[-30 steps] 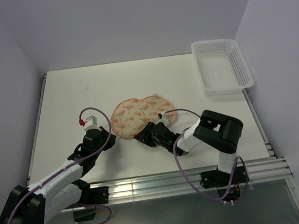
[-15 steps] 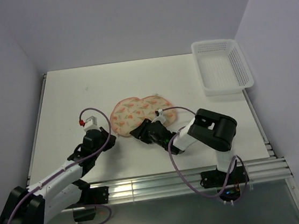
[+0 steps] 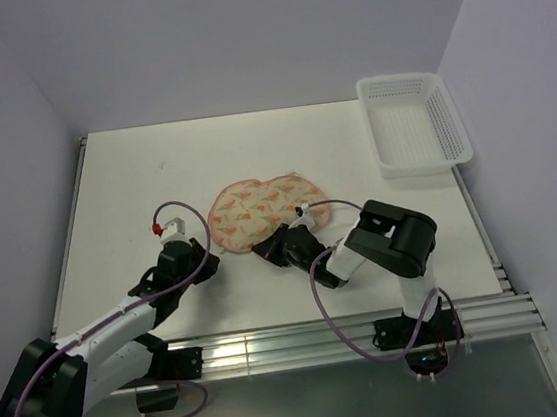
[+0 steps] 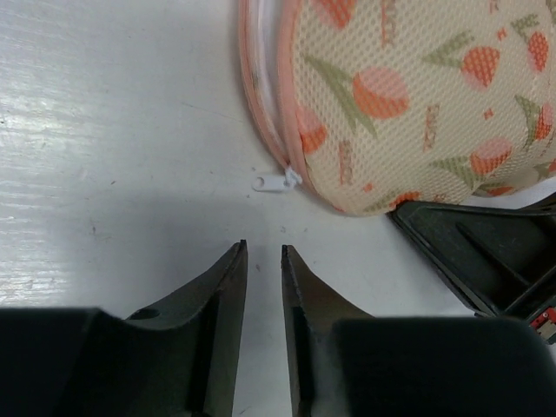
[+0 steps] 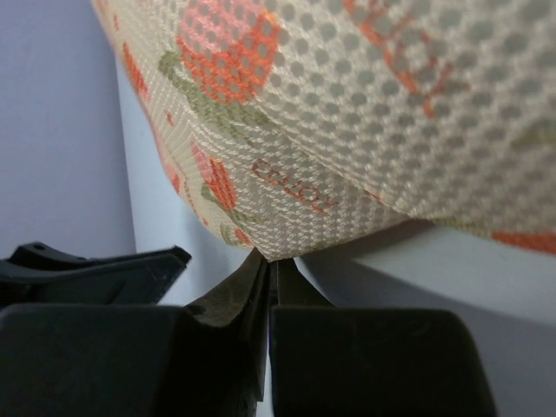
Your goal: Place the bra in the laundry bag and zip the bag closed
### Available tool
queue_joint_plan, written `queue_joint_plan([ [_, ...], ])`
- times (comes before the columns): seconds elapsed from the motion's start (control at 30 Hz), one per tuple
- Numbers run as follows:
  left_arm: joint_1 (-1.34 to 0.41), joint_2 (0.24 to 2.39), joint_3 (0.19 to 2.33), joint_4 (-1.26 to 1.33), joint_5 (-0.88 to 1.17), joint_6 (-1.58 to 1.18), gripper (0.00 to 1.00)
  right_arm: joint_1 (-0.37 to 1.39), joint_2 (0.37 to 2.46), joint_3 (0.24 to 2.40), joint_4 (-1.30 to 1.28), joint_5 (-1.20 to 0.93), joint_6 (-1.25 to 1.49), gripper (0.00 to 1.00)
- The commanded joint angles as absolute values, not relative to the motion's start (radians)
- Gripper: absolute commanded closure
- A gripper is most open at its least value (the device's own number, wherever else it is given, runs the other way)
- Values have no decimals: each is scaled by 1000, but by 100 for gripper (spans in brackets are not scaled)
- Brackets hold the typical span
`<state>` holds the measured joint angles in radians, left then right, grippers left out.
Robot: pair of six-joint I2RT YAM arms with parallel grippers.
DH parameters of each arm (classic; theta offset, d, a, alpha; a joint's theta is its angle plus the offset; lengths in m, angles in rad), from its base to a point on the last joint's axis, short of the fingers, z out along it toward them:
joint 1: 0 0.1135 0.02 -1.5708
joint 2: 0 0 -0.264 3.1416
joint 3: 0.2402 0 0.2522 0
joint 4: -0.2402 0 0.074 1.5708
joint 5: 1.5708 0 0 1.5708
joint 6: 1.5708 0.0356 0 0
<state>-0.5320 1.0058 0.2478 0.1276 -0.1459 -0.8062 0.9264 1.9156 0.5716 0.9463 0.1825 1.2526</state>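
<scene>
The laundry bag (image 3: 258, 209) lies closed on the table, cream-pink with red and green print. In the left wrist view the laundry bag (image 4: 408, 95) fills the upper right, and its white zip pull (image 4: 274, 182) lies free on the table at the rim. My left gripper (image 4: 263, 250) is just short of the pull, jaws a narrow gap apart and empty; it also shows in the top view (image 3: 204, 261). My right gripper (image 5: 274, 261) is shut on the bag's near edge (image 5: 347, 130); it also shows in the top view (image 3: 268, 247). The bra is not in view.
A white perforated basket (image 3: 415, 122) stands at the back right corner of the table (image 3: 125, 186). The two grippers are close together at the bag's near side; the right gripper's black finger (image 4: 486, 252) shows in the left wrist view.
My right gripper has just closed on the bag's near edge. My left gripper has edged slightly right toward the bag. The bag has moved slightly.
</scene>
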Motion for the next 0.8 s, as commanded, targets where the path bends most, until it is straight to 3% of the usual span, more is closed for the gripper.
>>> queue_joint_plan([
  [0.0, -552, 1011, 258, 181, -121, -778, 70, 920, 1846, 509, 1020, 172, 1210, 100],
  [0.03, -558, 1014, 258, 196, -114, -776, 64, 919, 1815, 476, 1026, 164, 1188, 100],
  [0.17, -606, 1101, 274, 281, -78, -764, 60, 898, 1766, 416, 1022, 103, 1164, 100],
  [0.33, -729, 1235, 342, 286, -173, -690, 69, 867, 1759, 373, 1066, 40, 1181, 100],
  [0.77, -824, 1212, 340, 273, -316, -692, 67, 825, 1787, 368, 1103, -41, 1189, 100],
])
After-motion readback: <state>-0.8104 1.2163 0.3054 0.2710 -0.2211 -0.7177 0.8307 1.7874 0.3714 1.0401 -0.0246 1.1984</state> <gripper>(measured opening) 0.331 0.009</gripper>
